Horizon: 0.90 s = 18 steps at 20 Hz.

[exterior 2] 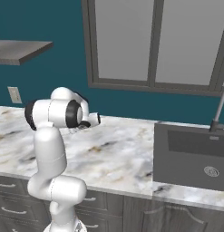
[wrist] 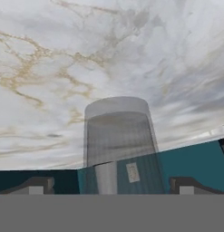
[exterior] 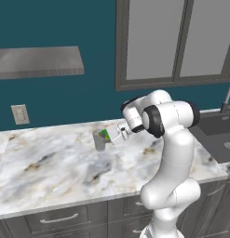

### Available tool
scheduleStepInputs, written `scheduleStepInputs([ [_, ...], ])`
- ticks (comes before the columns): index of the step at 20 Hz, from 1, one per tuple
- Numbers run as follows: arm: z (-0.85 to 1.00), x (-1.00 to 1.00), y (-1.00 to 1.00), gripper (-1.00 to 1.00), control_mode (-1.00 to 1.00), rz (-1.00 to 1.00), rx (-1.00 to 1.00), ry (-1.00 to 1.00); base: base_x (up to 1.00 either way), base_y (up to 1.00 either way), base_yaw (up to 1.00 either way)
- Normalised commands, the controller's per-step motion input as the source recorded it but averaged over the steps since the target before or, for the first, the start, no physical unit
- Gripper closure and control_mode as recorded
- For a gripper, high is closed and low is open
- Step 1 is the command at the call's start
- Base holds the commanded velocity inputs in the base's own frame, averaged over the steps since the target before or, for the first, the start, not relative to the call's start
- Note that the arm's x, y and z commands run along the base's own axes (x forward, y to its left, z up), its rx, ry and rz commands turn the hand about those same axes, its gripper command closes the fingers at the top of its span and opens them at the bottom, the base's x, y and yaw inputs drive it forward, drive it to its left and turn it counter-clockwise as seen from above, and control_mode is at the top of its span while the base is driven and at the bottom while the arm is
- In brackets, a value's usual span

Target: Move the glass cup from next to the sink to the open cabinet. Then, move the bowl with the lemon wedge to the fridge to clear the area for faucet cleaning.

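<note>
The glass cup (exterior: 99, 141), a translucent grey tumbler, stands upright on the marble counter (exterior: 51, 162) well left of the sink (exterior: 219, 135). My gripper (exterior: 107, 135) reaches in from the right at cup height, open. In the hand view the glass cup (wrist: 118, 131) stands just ahead, centred between my two spread fingertips (wrist: 36, 186), with no contact to be seen. The sink (exterior 2: 190, 154) and the faucet (exterior 2: 220, 111) lie to the right. The bowl, the fridge and the cabinet are out of view.
A grey wall shelf (exterior: 37, 62) hangs above the counter at the left, over a wall outlet (exterior: 20, 114). A grey-framed window (exterior: 177, 42) sits behind the arm. Drawer fronts (exterior: 60, 218) run below the counter edge.
</note>
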Motion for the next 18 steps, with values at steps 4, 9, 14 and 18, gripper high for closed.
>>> scheduleStepInputs([
  [4, -0.02, 0.05, 0.0, -1.0, -1.0, 0.0, 0.0, 0.0, 0.0, 0.0, 0.0],
  [9, 0.0, 0.0, 0.08, -1.0, -1.0, 0.0, 0.0, 0.02, 0.0, 0.0, 0.0],
  [14, -0.05, 0.01, 0.5, 1.0, -1.0, 0.0, -0.04, 0.06, 0.0, 0.0, 0.0],
  [18, -0.02, 0.02, 0.12, 1.0, -1.0, 0.0, 0.0, 0.02, 0.0, 0.0, 0.0],
])
